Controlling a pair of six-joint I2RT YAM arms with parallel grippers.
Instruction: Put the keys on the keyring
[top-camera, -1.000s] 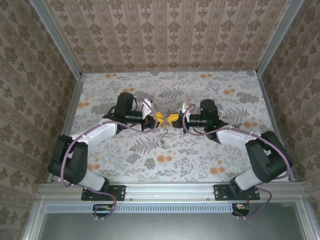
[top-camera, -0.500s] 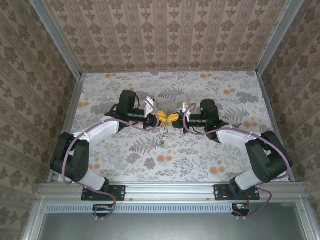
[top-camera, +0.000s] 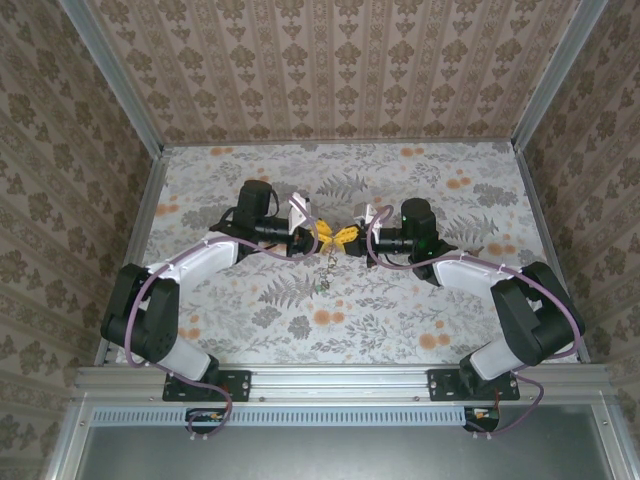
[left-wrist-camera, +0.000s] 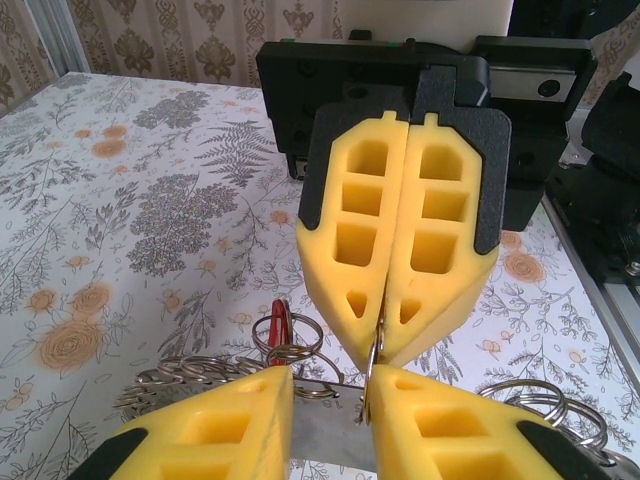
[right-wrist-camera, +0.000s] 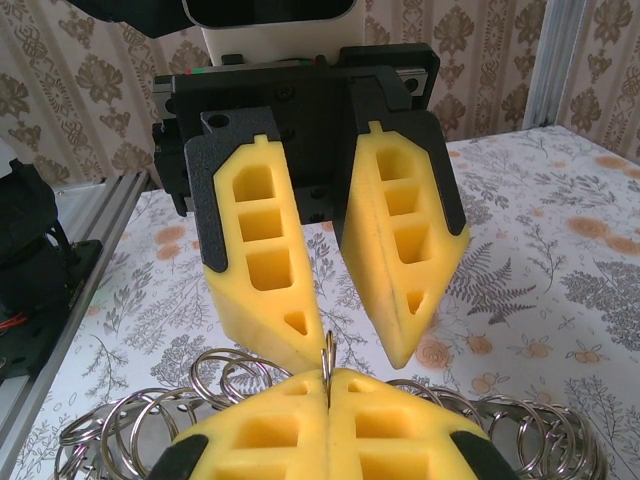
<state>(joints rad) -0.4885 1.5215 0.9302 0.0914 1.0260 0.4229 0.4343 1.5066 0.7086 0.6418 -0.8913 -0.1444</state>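
right gripper (right-wrist-camera: 328, 385): clamped fully closed on the keyring (left-wrist-camera: 369, 385)
left gripper (right-wrist-camera: 350, 345): jaws spread, tips flanking the keyring, gripping nothing
red key (left-wrist-camera: 277, 318): low beside right gripper's tips

We note a tabletop (top-camera: 260, 315) covered edge to edge in a print of grey ferns and orange flowers. Damask-patterned wall panels stand along its far edge (top-camera: 340, 70), left edge (top-camera: 60, 180) and right edge (top-camera: 600, 190). Aluminium posts rise from the far-left corner (top-camera: 112, 75) and the far-right corner (top-camera: 560, 72). An aluminium rail (top-camera: 340, 380) runs along the near edge, with a slotted strip (top-camera: 340, 413) just beside it.
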